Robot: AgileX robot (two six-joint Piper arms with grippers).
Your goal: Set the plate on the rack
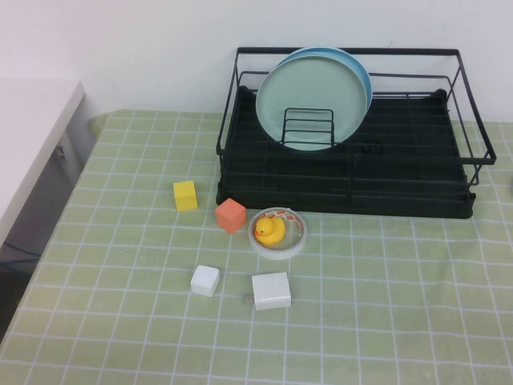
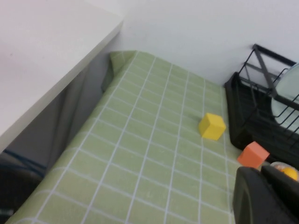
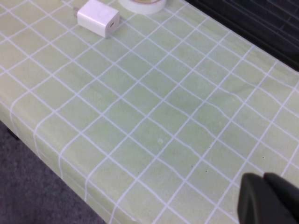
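The pale mint-green plate [image 1: 311,99] stands upright in the black wire rack [image 1: 417,172], leaning by the small wire divider [image 1: 308,128]. A sky-blue plate [image 1: 362,74] stands right behind it. A sliver of the mint plate [image 2: 287,100] and the rack's end [image 2: 247,93] show in the left wrist view. My left gripper [image 2: 262,170] is shut and empty, held up well away from the orange cube. My right gripper [image 3: 263,177] is shut and empty, over the cloth near the table's front edge. Neither gripper shows in the high view.
On the green checked cloth lie a yellow cube [image 1: 185,195], an orange cube [image 1: 230,215], a tape roll [image 1: 277,233] with a yellow duck [image 1: 269,232] inside, a small white cube [image 1: 205,281] and a white charger [image 1: 271,290]. A white counter [image 1: 32,136] stands left.
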